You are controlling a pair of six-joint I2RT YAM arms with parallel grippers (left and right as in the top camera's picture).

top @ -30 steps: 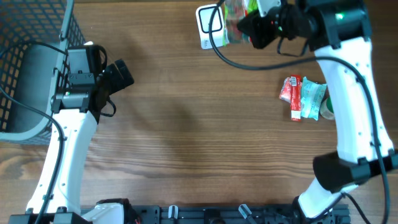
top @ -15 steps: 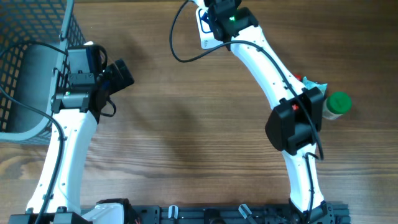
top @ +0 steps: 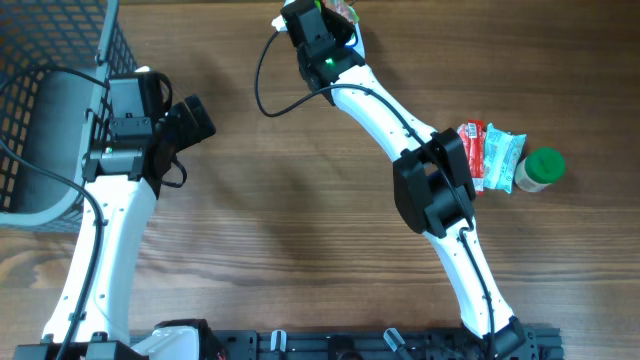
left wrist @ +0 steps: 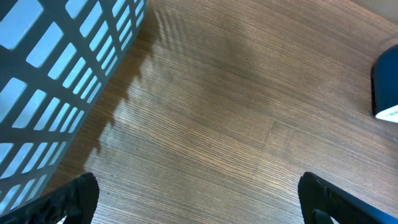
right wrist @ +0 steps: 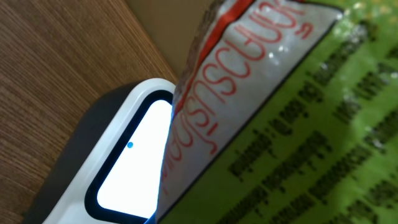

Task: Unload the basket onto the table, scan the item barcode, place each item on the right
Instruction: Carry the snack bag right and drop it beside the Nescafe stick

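Observation:
A snack packet (right wrist: 292, 106), green with a white panel and red print, fills the right wrist view. It hangs just over the barcode scanner's lit white window (right wrist: 127, 180). Overhead, my right gripper (top: 330, 18) sits at the table's far edge with a bit of the packet (top: 347, 10) showing beside it. Its fingers are hidden by the packet and the wrist, shut on it. The arm covers most of the scanner from above. My left gripper (top: 195, 120) (left wrist: 199, 202) stands wide open over bare wood beside the basket, holding nothing.
A dark wire basket (top: 40, 100) (left wrist: 50, 68) stands at the left edge. At the right lie red packets (top: 472, 155), a pale green packet (top: 503, 160) and a green-lidded jar (top: 540, 168). A dark blue thing (left wrist: 387, 87) shows at the left wrist view's right edge.
The right arm has swung a little further left, carrying the packet over the scanner at the far edge. The jar behind it has come into view. The left arm has not moved.

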